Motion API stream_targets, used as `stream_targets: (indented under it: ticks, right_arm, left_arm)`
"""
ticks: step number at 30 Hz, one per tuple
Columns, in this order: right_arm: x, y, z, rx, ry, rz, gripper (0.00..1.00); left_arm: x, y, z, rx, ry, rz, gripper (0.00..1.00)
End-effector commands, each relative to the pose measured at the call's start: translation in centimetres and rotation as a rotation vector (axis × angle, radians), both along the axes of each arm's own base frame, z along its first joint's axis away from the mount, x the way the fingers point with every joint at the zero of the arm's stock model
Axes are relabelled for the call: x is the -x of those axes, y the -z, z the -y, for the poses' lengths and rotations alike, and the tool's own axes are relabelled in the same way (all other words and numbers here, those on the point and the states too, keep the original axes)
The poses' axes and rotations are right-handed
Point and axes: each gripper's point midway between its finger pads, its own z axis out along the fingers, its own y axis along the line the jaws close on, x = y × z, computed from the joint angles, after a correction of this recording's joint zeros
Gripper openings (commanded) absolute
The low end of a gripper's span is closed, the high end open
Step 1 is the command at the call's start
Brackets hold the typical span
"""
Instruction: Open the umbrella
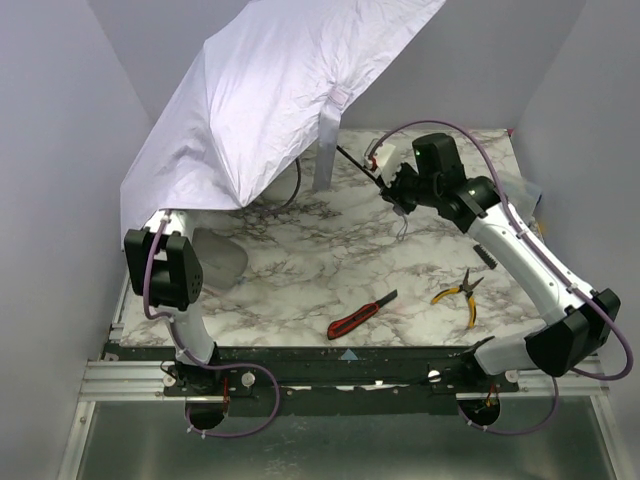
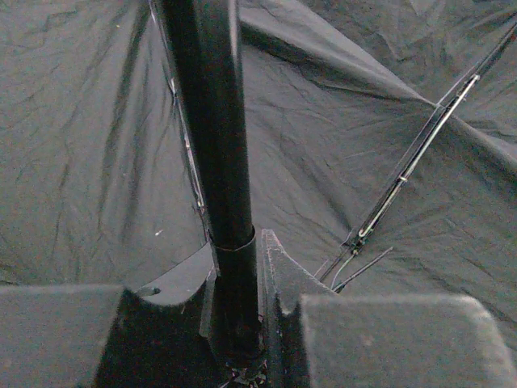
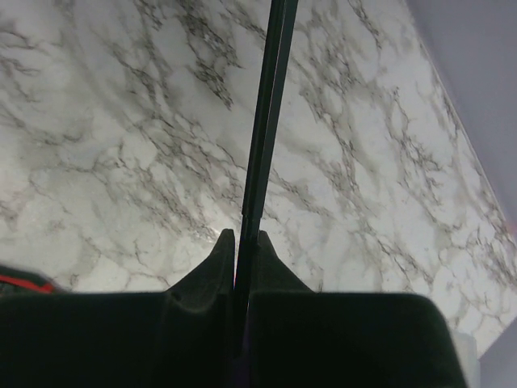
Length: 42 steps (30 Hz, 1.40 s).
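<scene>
The umbrella [image 1: 270,90] is spread, its pale lavender canopy tilted over the table's back left and hiding my left gripper in the top view. From the left wrist, my left gripper [image 2: 236,250] is shut on the umbrella's thick black shaft [image 2: 210,121], with black lining [image 2: 339,145] and thin metal ribs [image 2: 412,162] beyond. My right gripper [image 1: 392,190] sits at the back centre-right, shut on a thin black rod [image 3: 266,121] of the umbrella. That rod runs straight out between the right gripper's [image 3: 241,236] closed jaws over the marble.
A red-and-black utility knife [image 1: 360,315] lies near the front edge of the marble table [image 1: 300,270]. Yellow-handled pliers [image 1: 462,293] lie to its right. A grey strap hangs from the canopy's edge. Grey walls close in both sides.
</scene>
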Motion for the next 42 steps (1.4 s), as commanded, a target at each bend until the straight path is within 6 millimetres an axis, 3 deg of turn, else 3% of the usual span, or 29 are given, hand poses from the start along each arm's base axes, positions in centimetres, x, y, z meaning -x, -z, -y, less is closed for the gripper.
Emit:
stream_targets:
  ticks: [1, 6, 10, 13, 19, 26, 32, 37, 42]
  right_arm:
    - [11.2, 4.9, 5.5, 0.187, -0.052, -0.485, 0.0]
    - [8.8, 1.2, 1.0, -0.019, -0.128, -0.405, 0.0]
    - [7.6, -0.9, -1.6, -0.178, -0.124, -0.367, 0.0]
    - [6.8, -1.6, -2.7, -0.266, -0.093, -0.347, 0.0]
    - [5.8, -3.0, -3.8, -0.406, -0.032, -0.313, 0.0]
    - [3.9, -5.8, -4.5, -0.617, 0.049, -0.289, 0.0]
    - [2.8, -8.0, -4.8, -0.808, 0.09, -0.305, 0.0]
    - [3.7, -10.2, -5.2, -0.942, 0.052, -0.303, 0.0]
    - [5.2, -12.6, -5.6, -1.07, -0.036, -0.265, 0.0]
  left_arm:
    - [3.7, -6.3, -26.0, 0.098, -0.763, 0.187, 0.1]
    - [3.3, -4.1, -14.8, 0.088, -0.441, 0.119, 0.07]
    - [3.4, -3.7, -6.8, 0.089, -0.257, 0.097, 0.2]
    - [3.9, -4.4, -2.5, 0.112, -0.159, 0.085, 0.3]
    - [6.3, -4.0, 3.8, 0.132, 0.026, 0.023, 0.56]
    - [11.9, -1.5, 8.8, 0.127, 0.278, -0.161, 0.68]
    - [17.6, -0.2, 10.9, 0.16, 0.467, -0.32, 0.73]
    - [20.4, -1.0, 11.0, 0.382, 0.477, -0.534, 0.74]
    - [20.9, -2.3, 10.7, 0.809, 0.379, -0.876, 0.72]
